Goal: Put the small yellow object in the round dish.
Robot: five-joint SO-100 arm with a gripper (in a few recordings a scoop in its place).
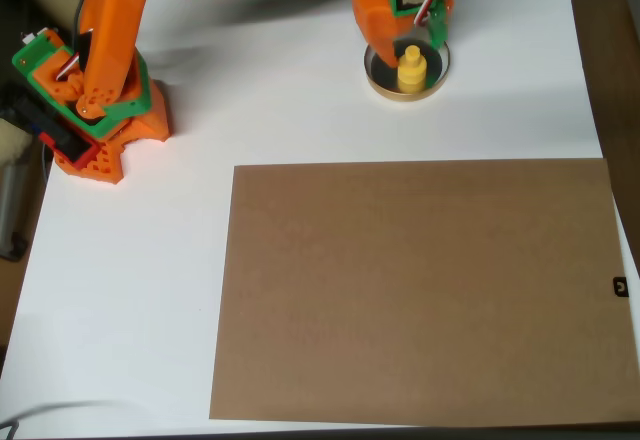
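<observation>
The small yellow object [411,70] stands upright inside the round dish [438,78], knob on top, near the top of the overhead view. The dish has a dark inside and a thin tan-gold rim. My orange and green gripper [412,46] hangs over the dish's far half, just behind the yellow piece. Its orange finger [381,48] is to the left of the piece and its green finger [437,28] to the right. The gap between them is wider than the piece, so the gripper looks open. The back of the dish is hidden under the gripper.
A large brown board [420,290] covers the lower right of the white table [150,290]. The arm's orange base [95,110] stands at the upper left. The table's right edge runs well to the right of the dish.
</observation>
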